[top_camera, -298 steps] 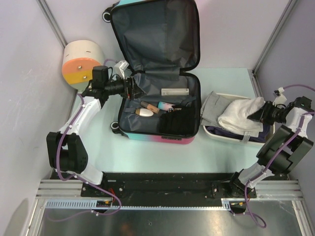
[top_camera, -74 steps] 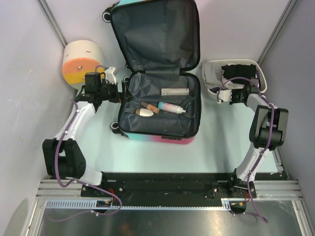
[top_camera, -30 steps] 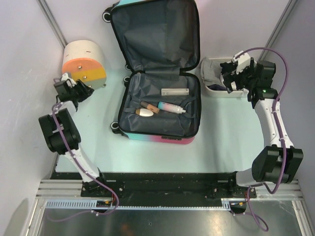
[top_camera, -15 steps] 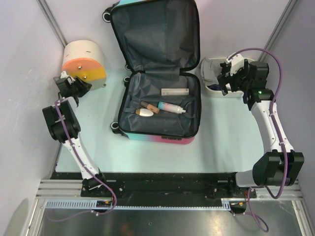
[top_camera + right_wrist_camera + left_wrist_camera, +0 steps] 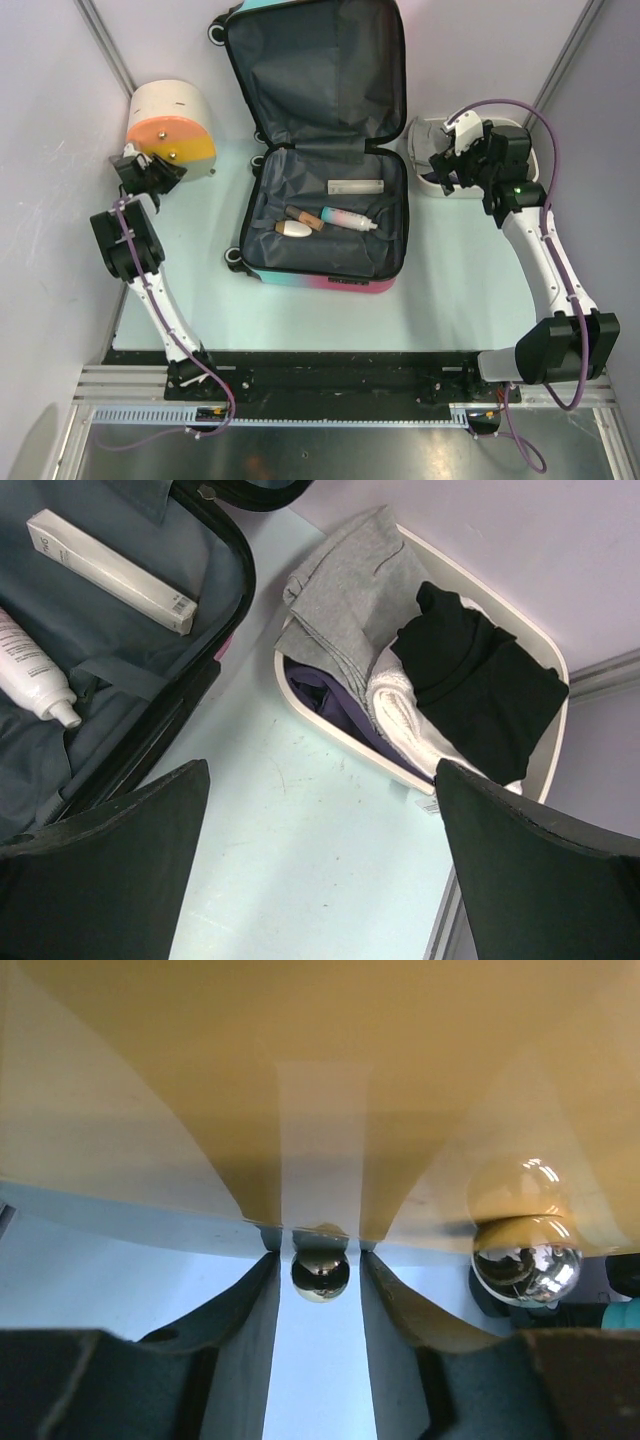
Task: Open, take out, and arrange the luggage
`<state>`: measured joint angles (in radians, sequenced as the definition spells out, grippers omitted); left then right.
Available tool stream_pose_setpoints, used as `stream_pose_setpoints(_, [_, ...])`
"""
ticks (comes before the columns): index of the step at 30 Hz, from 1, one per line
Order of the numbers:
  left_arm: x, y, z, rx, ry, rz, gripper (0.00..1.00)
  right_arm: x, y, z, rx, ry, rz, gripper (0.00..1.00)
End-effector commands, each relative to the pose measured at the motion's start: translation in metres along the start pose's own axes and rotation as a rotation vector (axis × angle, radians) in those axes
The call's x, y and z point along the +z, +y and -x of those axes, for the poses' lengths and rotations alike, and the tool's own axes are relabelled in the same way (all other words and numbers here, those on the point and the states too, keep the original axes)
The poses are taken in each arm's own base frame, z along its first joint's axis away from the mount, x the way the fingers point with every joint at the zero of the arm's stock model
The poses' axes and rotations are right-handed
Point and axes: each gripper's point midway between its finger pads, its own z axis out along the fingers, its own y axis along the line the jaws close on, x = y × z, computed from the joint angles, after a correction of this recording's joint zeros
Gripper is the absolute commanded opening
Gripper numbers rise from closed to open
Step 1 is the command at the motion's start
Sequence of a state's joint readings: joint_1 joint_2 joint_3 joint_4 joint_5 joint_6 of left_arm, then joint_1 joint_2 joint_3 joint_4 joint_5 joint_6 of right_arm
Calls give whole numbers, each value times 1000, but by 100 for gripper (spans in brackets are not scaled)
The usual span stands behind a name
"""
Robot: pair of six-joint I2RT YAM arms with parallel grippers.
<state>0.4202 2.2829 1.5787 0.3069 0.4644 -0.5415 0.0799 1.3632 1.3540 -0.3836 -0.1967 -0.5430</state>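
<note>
The luggage [image 5: 320,281] lies open mid-table, its lid propped up at the back; its black rim [image 5: 243,590] also shows in the right wrist view. On the grey lining lie a white box [image 5: 355,186] [image 5: 110,570], a tube [image 5: 348,218] [image 5: 30,675], a brown stick [image 5: 303,215] and a white oval piece [image 5: 297,229]. My left gripper [image 5: 155,172] [image 5: 320,1255] is at the cream-and-orange drawer box [image 5: 165,120]. Its fingers flank a small metal knob [image 5: 320,1272] with a thin gap on each side. My right gripper [image 5: 447,165] [image 5: 320,770] hangs wide open and empty over bare table between luggage and basin.
A white basin [image 5: 428,184] [image 5: 341,737] at the back right holds folded clothes: grey [image 5: 345,590], black [image 5: 480,675], white [image 5: 410,720]. A second, larger knob [image 5: 525,1260] sits right of my left fingers. Walls and metal posts close in the back and sides.
My left fingers have drawn closer together around the small knob. The right gripper has drifted left, away from the basin and toward the luggage, still wide open.
</note>
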Motion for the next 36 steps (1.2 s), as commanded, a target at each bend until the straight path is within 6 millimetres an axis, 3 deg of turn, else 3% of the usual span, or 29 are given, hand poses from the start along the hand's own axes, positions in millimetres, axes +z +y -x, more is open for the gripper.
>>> stream_pose_setpoints(1, [7,-5,22,-4,-44,-21,45,0,-5,15,-17,-35,-40,100])
stream_pose_setpoints(3, [8,-6,23,-3,-42,-28,41,3,-3,16,-24,-37,-35,100])
stream_pose_setpoints(7, [3,-13,19,-6,-23,-51,20,9,-1,18,-35,-39,-19,100])
stream_pose_setpoints(12, [-23,-26,10,-28,-4,-62,1,18,4,19,-29,-51,7,100])
stream_pose_setpoints(20, [-63,-43,-16,-41,41,-85,0,26,14,17,-3,-61,61,100])
stream_pose_setpoints(21, [-67,-37,-28,-48,60,-72,0,27,15,17,0,-62,66,100])
stream_pose_setpoints(23, [-76,-43,-29,-32,54,-77,0,27,16,17,2,-63,74,100])
stream_pose_setpoints(24, [-81,-38,-41,-44,74,-65,0,28,17,16,5,-63,78,100])
stream_pose_setpoints(31, [-105,-39,-58,-58,72,-38,0,26,25,13,14,-61,130,100])
stream_pose_setpoints(32, [-107,-38,-58,-61,69,-31,2,25,26,13,15,-59,136,100])
stream_pose_setpoints(34, [-111,-40,-58,-60,63,-30,21,24,29,12,19,-56,150,100])
stream_pose_setpoints(35, [-112,-41,-59,-64,64,-29,33,24,31,11,18,-55,157,100])
stream_pose_setpoints(36, [-115,-44,-54,-56,47,-31,52,24,32,11,23,-53,165,100])
